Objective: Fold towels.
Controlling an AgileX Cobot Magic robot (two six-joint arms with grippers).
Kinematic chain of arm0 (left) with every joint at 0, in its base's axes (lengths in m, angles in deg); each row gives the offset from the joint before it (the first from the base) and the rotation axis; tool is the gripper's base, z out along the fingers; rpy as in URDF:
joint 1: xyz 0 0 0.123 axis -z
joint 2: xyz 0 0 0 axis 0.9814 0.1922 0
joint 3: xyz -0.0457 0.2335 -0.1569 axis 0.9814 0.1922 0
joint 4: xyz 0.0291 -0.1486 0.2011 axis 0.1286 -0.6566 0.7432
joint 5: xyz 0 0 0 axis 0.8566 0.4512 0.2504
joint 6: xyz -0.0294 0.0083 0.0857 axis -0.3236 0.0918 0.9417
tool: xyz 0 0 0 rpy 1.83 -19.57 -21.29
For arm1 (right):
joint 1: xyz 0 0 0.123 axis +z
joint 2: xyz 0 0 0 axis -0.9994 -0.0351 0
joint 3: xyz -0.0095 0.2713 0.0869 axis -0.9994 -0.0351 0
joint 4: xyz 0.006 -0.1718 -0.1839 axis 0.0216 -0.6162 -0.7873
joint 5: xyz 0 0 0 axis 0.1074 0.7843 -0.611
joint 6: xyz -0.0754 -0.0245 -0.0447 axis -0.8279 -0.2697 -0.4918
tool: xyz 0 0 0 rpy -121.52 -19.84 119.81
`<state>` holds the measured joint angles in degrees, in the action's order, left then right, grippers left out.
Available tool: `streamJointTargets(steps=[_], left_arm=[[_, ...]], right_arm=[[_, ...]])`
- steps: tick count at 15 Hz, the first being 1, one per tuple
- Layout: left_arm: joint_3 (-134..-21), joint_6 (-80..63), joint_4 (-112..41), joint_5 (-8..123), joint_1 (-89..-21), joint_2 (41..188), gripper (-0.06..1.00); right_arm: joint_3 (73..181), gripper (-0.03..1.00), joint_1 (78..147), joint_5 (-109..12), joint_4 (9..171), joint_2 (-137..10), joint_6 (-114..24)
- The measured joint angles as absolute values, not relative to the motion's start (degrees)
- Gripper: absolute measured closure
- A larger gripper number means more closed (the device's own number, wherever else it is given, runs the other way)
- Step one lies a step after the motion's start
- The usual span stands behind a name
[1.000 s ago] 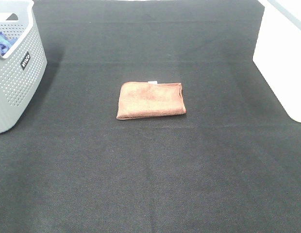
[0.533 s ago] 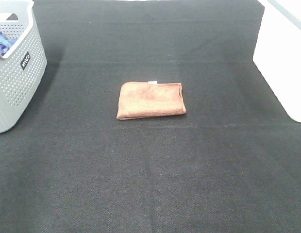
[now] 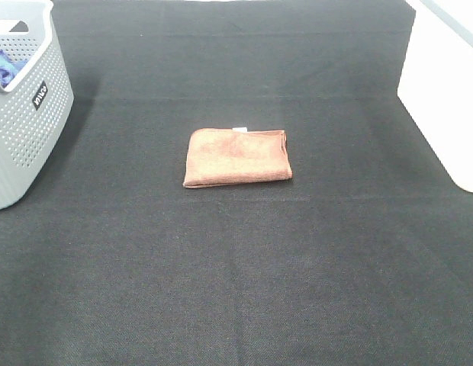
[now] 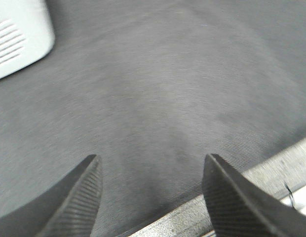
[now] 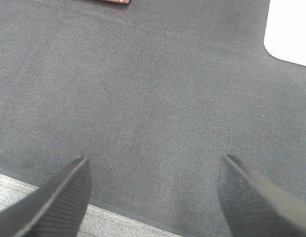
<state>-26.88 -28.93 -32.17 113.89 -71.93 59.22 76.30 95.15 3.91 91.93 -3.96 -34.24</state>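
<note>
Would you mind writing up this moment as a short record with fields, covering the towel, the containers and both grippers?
towel: reddish-brown towel, folded into a rectangle, flat near the middle of the black mat
tag: small white tag at the towel's far edge
left container: grey perforated basket, something blue inside
right container: white bin at the mat's right edge
left gripper: open, empty, over bare mat
right gripper: open, empty, away from the towel

high: overhead, far | wrists: low, close | shared: mat (image 3: 236, 267)
</note>
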Motion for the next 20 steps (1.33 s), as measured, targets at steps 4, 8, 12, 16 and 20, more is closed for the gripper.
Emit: streamJointTargets(steps=[4,8,12,16,20], left_arm=[[-26.88,-28.93,-30.68,113.89,-77.08,57.10,0.36],[-26.88,-28.93,-29.88,113.89,-77.31,48.34,0.36],[-26.88,-28.93,-29.88,113.95,-77.31,41.12,0.36],[-26.88,-28.93,-29.88,113.95,-77.31,40.95,0.36],[-26.88,-28.93,-29.88,113.95,-77.31,40.95,0.36]], right_arm=[[76.24,0.28,89.71,3.74,91.93,0.79,-34.24],[76.24,0.28,89.48,3.74,92.05,6.47,-34.24],[76.24,0.28,89.48,3.74,92.05,9.62,-34.24],[76.24,0.28,89.48,3.68,92.10,10.36,-34.24],[76.24,0.28,89.48,3.68,92.10,10.36,-34.24]])
